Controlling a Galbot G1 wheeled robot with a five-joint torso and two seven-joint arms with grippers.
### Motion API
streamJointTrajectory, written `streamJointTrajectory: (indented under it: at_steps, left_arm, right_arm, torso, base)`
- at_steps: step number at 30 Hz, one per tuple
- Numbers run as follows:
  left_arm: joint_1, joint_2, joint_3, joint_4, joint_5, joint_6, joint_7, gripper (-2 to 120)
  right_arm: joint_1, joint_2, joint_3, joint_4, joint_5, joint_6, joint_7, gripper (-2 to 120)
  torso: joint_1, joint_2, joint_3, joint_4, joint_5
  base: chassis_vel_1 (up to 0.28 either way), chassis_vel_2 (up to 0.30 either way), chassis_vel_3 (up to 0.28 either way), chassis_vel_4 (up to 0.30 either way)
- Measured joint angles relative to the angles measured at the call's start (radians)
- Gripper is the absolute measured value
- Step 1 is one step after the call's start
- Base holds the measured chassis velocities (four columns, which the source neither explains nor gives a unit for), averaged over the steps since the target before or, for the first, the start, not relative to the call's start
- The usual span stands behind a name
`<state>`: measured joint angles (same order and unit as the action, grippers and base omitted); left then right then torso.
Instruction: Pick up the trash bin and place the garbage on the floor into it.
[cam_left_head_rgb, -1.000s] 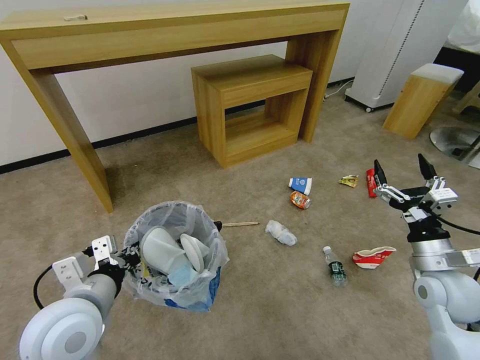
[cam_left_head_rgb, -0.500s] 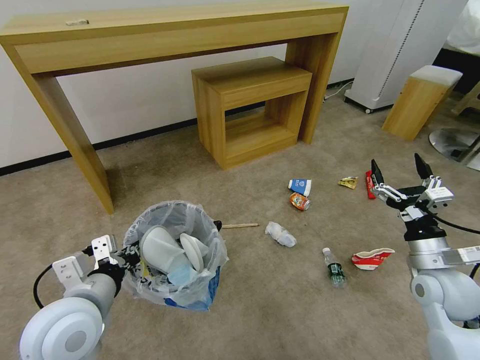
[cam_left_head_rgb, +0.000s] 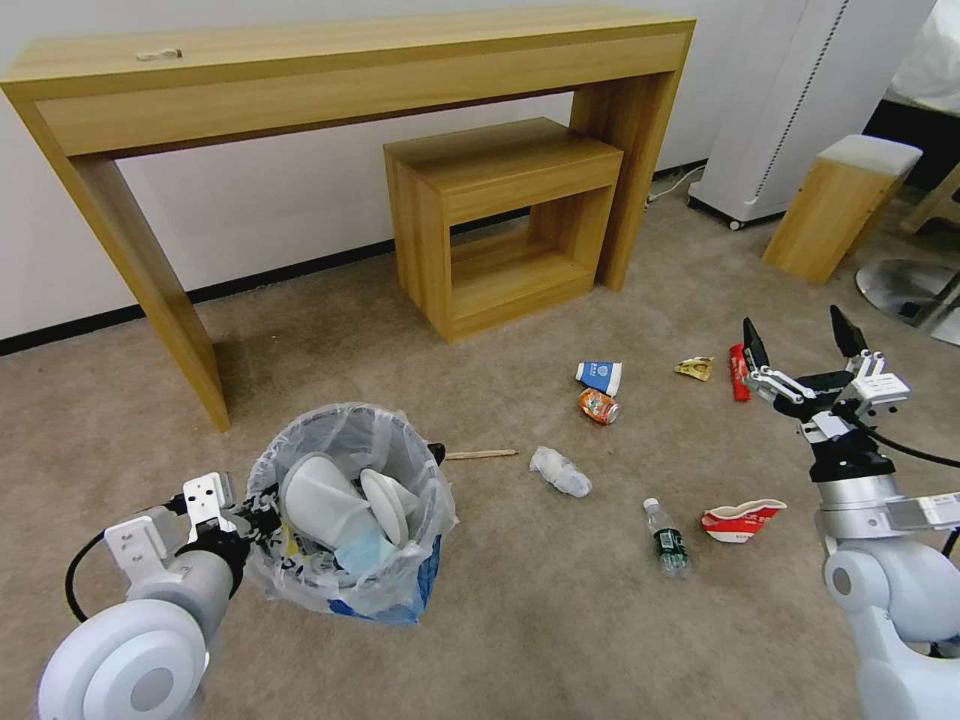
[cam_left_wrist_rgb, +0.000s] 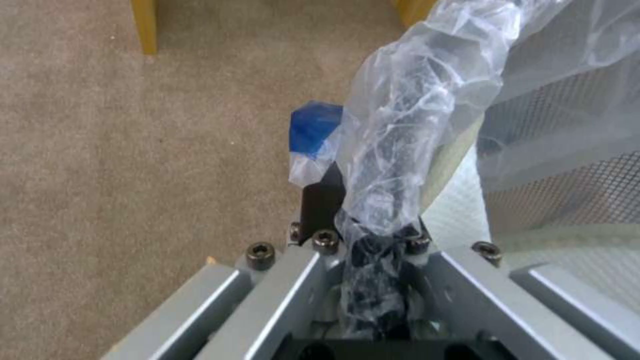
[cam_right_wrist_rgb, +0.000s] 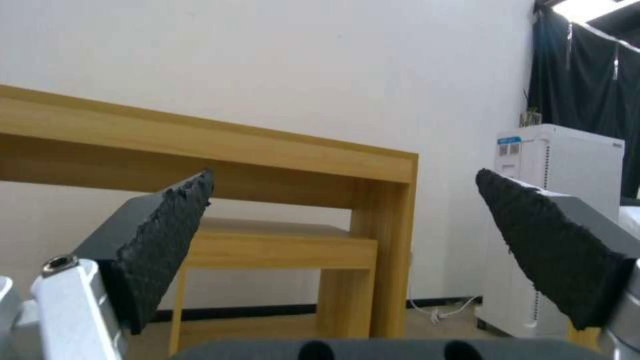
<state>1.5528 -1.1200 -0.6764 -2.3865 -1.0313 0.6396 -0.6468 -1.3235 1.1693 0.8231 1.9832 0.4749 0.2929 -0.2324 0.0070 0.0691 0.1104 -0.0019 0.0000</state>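
The trash bin (cam_left_head_rgb: 350, 560), lined with a crinkled clear bag, hangs tilted above the floor (cam_left_head_rgb: 520, 620) at the lower left, with white slippers (cam_left_head_rgb: 340, 500) inside. My left gripper (cam_left_head_rgb: 262, 500) is shut on its rim, and the left wrist view shows the bag-wrapped rim (cam_left_wrist_rgb: 400, 150) pinched in that gripper (cam_left_wrist_rgb: 363, 210). My right gripper (cam_left_head_rgb: 800, 345) hovers open at the right, its pads (cam_right_wrist_rgb: 167, 235) wide apart. On the carpet lie a blue-white cup (cam_left_head_rgb: 600, 376), orange can (cam_left_head_rgb: 598, 405), tissue wad (cam_left_head_rgb: 560, 471), bottle (cam_left_head_rgb: 667, 539), crushed red-white cup (cam_left_head_rgb: 742, 518), yellow wrapper (cam_left_head_rgb: 695, 368), red wrapper (cam_left_head_rgb: 738, 372) and stick (cam_left_head_rgb: 480, 455).
A long wooden console table (cam_left_head_rgb: 350, 70) runs along the wall, with a small wooden side table (cam_left_head_rgb: 500, 220) under its right end. A white appliance (cam_left_head_rgb: 800, 100), a wooden stool (cam_left_head_rgb: 840, 200) and a chair base (cam_left_head_rgb: 910, 285) stand at the far right.
The whole head view has shifted a little, so the camera moved. The left gripper still holds the bin rim and the right gripper stays open, nearly where it was.
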Motion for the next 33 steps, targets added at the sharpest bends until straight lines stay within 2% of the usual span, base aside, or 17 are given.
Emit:
streamJointTrajectory:
  at_steps: [22,33]
  left_arm:
    - [-0.003,-0.014,0.01,0.014,0.021,-0.006,0.007,1]
    - [-0.015,-0.013,0.012,0.027,0.015,-0.005,0.015,1]
  right_arm:
    - [0.019,-0.011,0.0,-0.03,0.012,0.014,-0.002,100]
    - [0.046,-0.009,-0.02,-0.047,0.011,0.014,-0.002,100]
  torso:
    - [-0.003,-0.001,0.001,-0.0001,0.0001]
    - [-0.006,-0.046,-0.04,0.0,0.0]
  base:
    - [0.0,0.0,0.0,0.0]
    - [0.0,0.0,0.0,0.0]
